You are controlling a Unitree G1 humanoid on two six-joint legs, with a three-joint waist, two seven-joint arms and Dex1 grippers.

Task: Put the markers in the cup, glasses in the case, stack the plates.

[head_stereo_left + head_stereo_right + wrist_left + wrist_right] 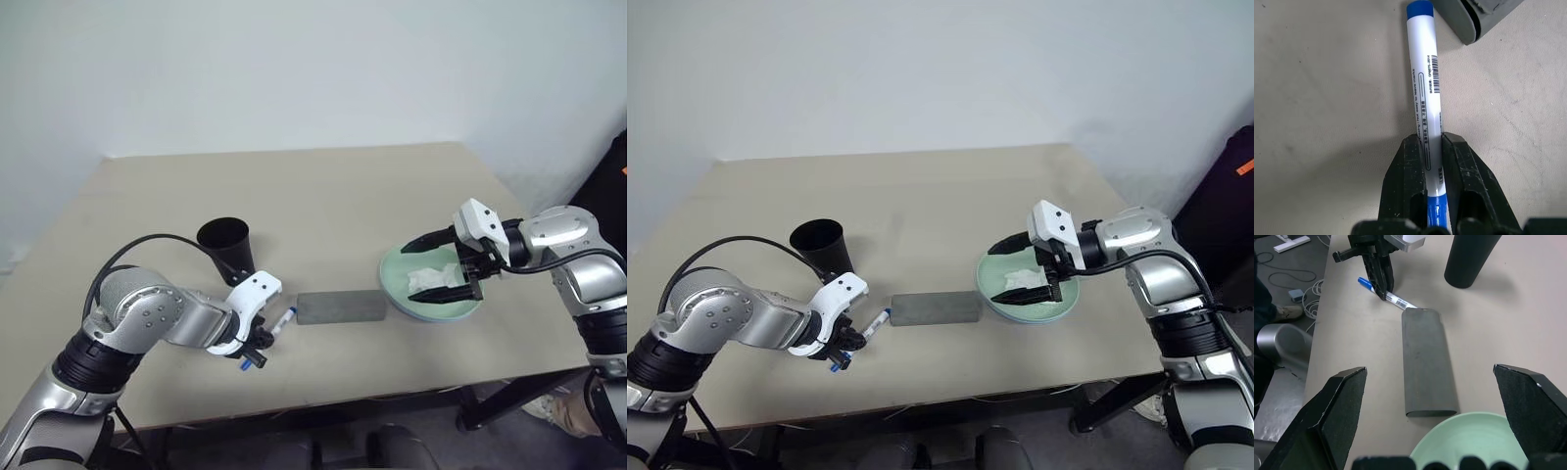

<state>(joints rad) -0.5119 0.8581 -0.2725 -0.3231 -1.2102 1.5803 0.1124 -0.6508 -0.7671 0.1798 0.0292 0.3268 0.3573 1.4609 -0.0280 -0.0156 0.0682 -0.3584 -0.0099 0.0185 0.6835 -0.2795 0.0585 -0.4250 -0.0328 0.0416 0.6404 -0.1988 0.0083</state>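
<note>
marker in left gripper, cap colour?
Blue, on the marker; clearest in the left wrist view.

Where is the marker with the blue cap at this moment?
The blue-capped marker is on the robot's left, near the table's front edge, clamped in the left end effector; one blue end lies beside the grey case, below the black cup.

— From my console: what does the marker (1425, 98) look like?
— I see glossy white plastic with printed black lettering and a barcode, and smooth blue ends. The fingers (1408, 181) gripping it are matt black, scuffed and speckled.
— And the case (1427, 362)?
— Grey, felt-like, matt, with a soft nap. The cup (1466, 257) reads to me as plain matt black plastic.
— The table (323, 196)?
— A dull beige top, faintly mottled, no shine. I make the plate (397, 279) out as smooth mint-green plastic, with crumpled white tissue (431, 280) on it.
</note>
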